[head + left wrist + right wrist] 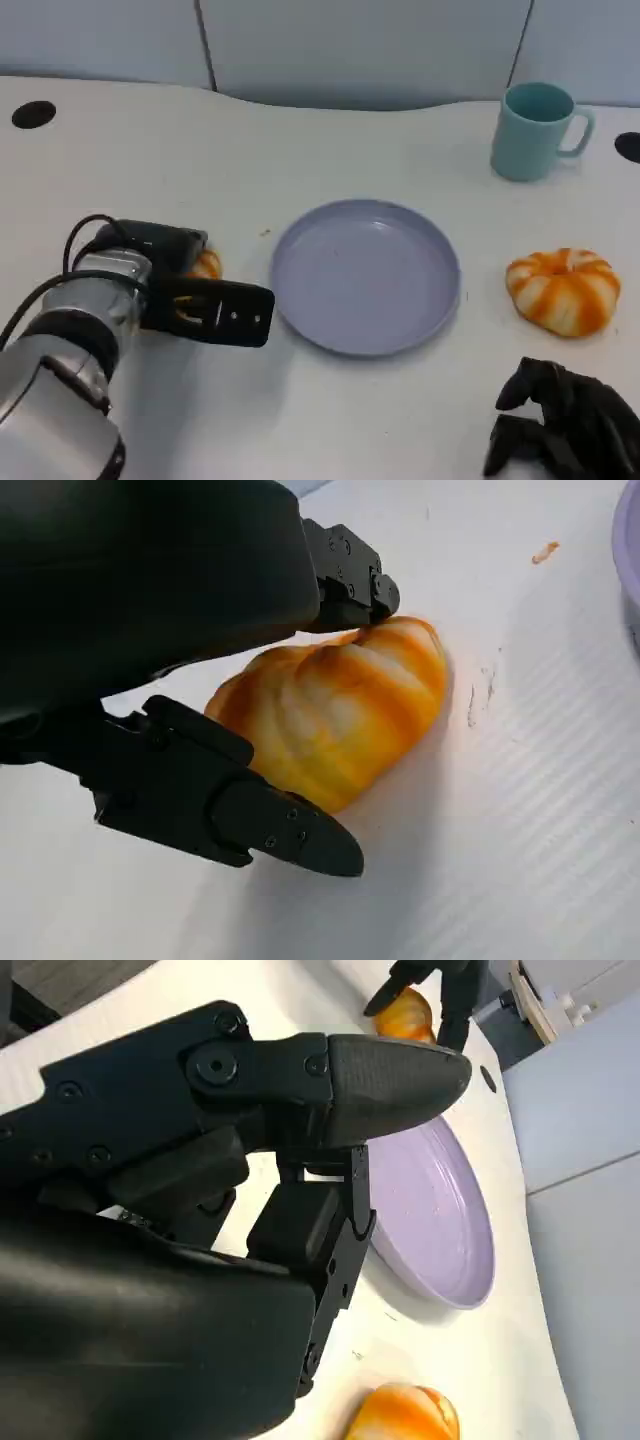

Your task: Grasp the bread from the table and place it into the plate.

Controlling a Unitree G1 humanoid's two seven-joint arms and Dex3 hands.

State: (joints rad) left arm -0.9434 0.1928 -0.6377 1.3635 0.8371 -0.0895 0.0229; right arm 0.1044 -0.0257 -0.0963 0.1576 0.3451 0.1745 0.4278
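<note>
Item: bread [340, 715], orange-and-white striped roll, lying on the white table [300, 140] just left of the plate, still on the surface.
Holder: my left hand [190, 285] straddles it; in the left wrist view one finger touches its upper edge and another lies along its near side. Fingers set around the roll but not visibly squeezing; I cannot tell whether the grip is made.
Destination: lilac plate [366, 275], nothing on it, just beside the hand.
Also present: second striped bread [563, 290] right of the plate; teal mug [534, 130] at the far right.
My right hand [565, 420]: resting at the near right, fingers curled in, holding nothing.
Step, as I judge it: grasping. Next I need to close firmly without crushing, lift clear, carry a short way right over the rim, release
</note>
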